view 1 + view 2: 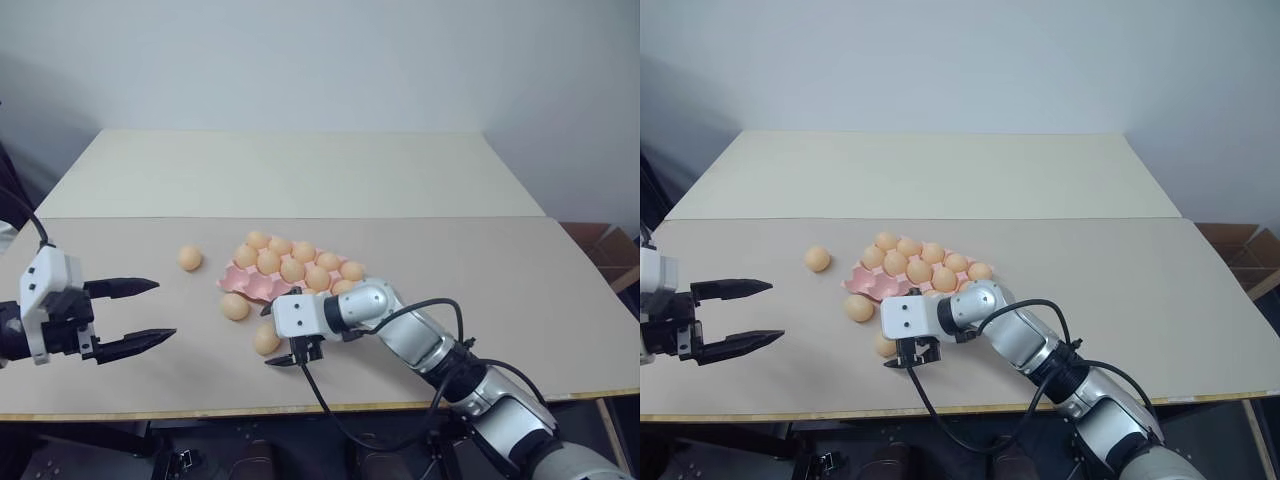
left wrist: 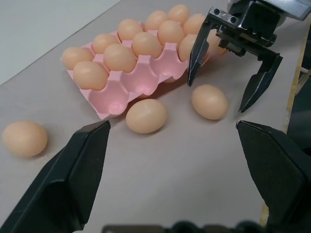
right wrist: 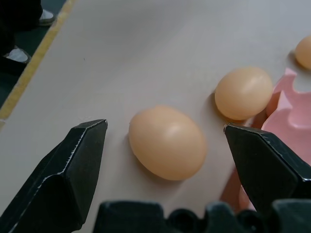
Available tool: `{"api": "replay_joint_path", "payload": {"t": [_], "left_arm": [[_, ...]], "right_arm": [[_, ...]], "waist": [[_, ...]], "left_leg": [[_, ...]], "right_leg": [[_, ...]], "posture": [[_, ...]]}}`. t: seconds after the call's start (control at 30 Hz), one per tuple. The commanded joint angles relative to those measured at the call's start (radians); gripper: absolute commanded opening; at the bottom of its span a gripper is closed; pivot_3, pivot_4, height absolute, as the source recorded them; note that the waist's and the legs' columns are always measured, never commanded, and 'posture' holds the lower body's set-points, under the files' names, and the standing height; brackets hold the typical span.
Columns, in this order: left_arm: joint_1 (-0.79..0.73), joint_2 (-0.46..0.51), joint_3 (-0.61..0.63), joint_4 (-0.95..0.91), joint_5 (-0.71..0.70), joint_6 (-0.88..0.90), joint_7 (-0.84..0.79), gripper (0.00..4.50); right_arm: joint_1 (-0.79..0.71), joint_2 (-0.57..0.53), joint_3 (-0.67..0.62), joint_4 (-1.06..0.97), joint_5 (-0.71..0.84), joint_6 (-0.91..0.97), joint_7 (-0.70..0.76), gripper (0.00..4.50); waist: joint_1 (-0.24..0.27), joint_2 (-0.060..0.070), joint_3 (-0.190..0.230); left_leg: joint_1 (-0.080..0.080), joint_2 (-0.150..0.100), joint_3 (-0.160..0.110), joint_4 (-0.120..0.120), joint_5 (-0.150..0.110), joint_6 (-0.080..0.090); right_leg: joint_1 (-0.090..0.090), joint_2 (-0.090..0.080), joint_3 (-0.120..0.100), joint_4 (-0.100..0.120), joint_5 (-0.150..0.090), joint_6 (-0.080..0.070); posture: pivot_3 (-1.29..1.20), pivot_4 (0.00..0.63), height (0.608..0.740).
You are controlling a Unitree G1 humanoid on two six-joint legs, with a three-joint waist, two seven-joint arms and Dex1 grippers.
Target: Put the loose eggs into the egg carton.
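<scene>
- Right gripper has its jaws spread wide and nothing in them. In the right wrist view the two black fingers sit either side of the nearest egg, not touching it.
- So the step in hand, as I read it, is closing on that egg. It lies on the table just in front of the egg carton, near the front edge.
- To do it well I'd get the egg centred between the pads first. Right now it looks a bit nearer one finger, so the other pad could nudge it and make it roll.
- Close slowly and stop at first contact. It's smooth and round, and I'd guess it squirts out easily if pinched off-centre.
- Second loose egg sits right against the carton's front corner, close to the gripper. Watch that the far finger doesn't clip it or the pink rim on the way in.
- Third loose egg is off on its own, to the left of the carton.
- Carton's back rows are full of eggs; the empty cups are along the front side, so the trip is short.
- Left gripper hangs well off to the left, jaws wide apart, holding nothing.
</scene>
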Motion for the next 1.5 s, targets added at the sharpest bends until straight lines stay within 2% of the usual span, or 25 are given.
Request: {"api": "replay_joint_path", "payload": {"t": [0.03,0.1,0.13,0.2,0.33,0.4,0.63,0.77,0.97,1.27,1.3,1.37,1.47,1.5], "left_arm": [[-0.001,0.020,0.009,-0.029,-0.003,-0.002,-0.004,4.50],[0.001,0.019,0.011,-0.033,-0.004,0.000,-0.003,4.50],[0.003,0.019,0.013,-0.035,-0.004,0.000,-0.003,4.50],[0.009,0.019,0.017,-0.037,-0.004,0.001,-0.006,4.50],[0.036,0.026,0.032,-0.041,-0.013,0.007,-0.036,4.50],[0.054,0.036,0.046,-0.040,-0.016,0.009,-0.061,4.50],[0.075,0.051,0.090,-0.034,-0.023,0.017,-0.108,4.50],[0.073,0.037,0.090,-0.049,-0.025,0.020,-0.091,4.50],[0.045,-0.005,0.103,-0.065,-0.040,0.029,-0.011,4.50],[0.051,-0.041,0.118,-0.090,-0.058,0.028,0.051,4.50],[0.050,-0.044,0.119,-0.091,-0.062,0.027,0.057,4.50],[0.045,-0.050,0.121,-0.090,-0.072,0.030,0.068,4.50],[0.046,-0.048,0.118,-0.090,-0.074,0.029,0.069,4.50],[0.047,-0.048,0.117,-0.090,-0.074,0.029,0.069,4.50]], "right_arm": [[-0.013,0.021,0.020,0.003,-0.036,-0.035,0.001,4.47],[-0.007,0.031,0.021,0.007,-0.042,-0.031,0.000,4.47],[-0.004,0.033,0.020,0.004,-0.044,-0.028,0.002,4.30],[0.003,0.033,0.012,-0.007,-0.040,-0.023,0.008,3.86],[0.002,0.036,-0.021,-0.026,-0.013,-0.002,0.016,2.58],[0.000,0.039,-0.043,-0.041,0.002,0.016,0.016,2.23],[-0.040,0.041,-0.172,-0.106,0.113,0.122,0.039,2.23],[-0.078,0.040,-0.205,-0.055,0.101,0.111,0.001,2.23],[-0.115,0.052,-0.211,0.062,0.050,0.074,-0.084,2.23],[-0.114,0.054,-0.193,0.091,0.012,0.045,-0.100,2.23],[-0.114,0.052,-0.194,0.089,0.014,0.045,-0.095,2.82],[-0.113,0.049,-0.195,0.086,0.014,0.043,-0.091,3.31],[-0.110,0.042,-0.206,0.069,0.018,0.052,-0.090,4.32],[-0.109,0.038,-0.213,0.059,0.023,0.058,-0.088,4.46]], "waist": [[-0.001,0.000,0.000],[-0.001,0.000,0.000],[-0.001,0.000,0.000],[-0.001,0.000,0.000],[-0.001,0.000,0.000],[-0.001,0.000,0.000],[-0.001,0.000,0.000],[-0.001,0.000,0.000],[-0.002,0.000,0.000],[-0.004,0.000,0.000],[-0.004,0.000,0.000],[-0.004,0.000,0.000],[-0.004,0.000,0.000],[-0.004,0.000,0.000]], "left_leg": [[0.000,0.000,0.000,0.000,0.000,0.000],[0.000,0.000,0.000,0.000,0.000,0.000],[0.000,0.000,0.000,0.000,0.000,0.000],[0.000,0.000,0.000,0.000,0.000,0.000],[0.000,0.000,0.000,0.000,0.000,0.000],[0.000,0.000,0.000,0.000,0.000,0.000],[0.000,0.000,0.000,0.000,0.000,0.000],[0.000,0.000,0.000,0.000,0.000,0.000],[0.000,0.000,0.000,0.000,0.000,0.000],[0.000,0.000,0.000,0.000,0.000,0.000],[0.000,0.000,0.000,0.000,0.000,0.000],[0.000,0.000,0.000,0.000,0.000,0.000],[0.000,0.000,0.000,0.000,0.000,0.000],[0.000,0.000,0.000,0.000,0.000,0.000]], "right_leg": [[0.000,0.000,0.000,0.000,0.000,0.000],[0.000,0.000,0.000,0.000,0.000,0.000],[0.000,0.000,0.000,0.000,0.000,0.000],[0.000,0.000,0.000,0.000,0.000,0.000],[0.000,0.000,0.000,0.000,0.000,0.000],[0.000,0.000,0.000,0.000,0.000,0.000],[0.000,0.000,0.000,0.000,0.000,0.000],[0.000,0.000,0.000,0.000,0.000,0.000],[-0.001,0.000,0.000,-0.001,0.000,0.000],[-0.001,0.000,0.000,0.000,0.000,0.000],[-0.001,0.000,0.000,0.000,0.000,0.000],[-0.001,0.000,0.000,0.000,0.000,0.000],[-0.001,0.000,0.000,0.000,0.000,0.000],[-0.001,0.000,0.000,0.000,0.000,0.000]], "posture": [[0.00,0.150,0.740],[0.00,0.150,0.740],[0.00,0.150,0.740],[0.00,0.150,0.740],[0.00,0.150,0.740],[0.00,0.150,0.740],[0.00,0.150,0.740],[0.00,0.150,0.740],[0.00,0.150,0.740],[0.00,0.150,0.740],[0.00,0.150,0.740],[0.00,0.150,0.740],[0.00,0.150,0.740],[0.00,0.150,0.740]]}}
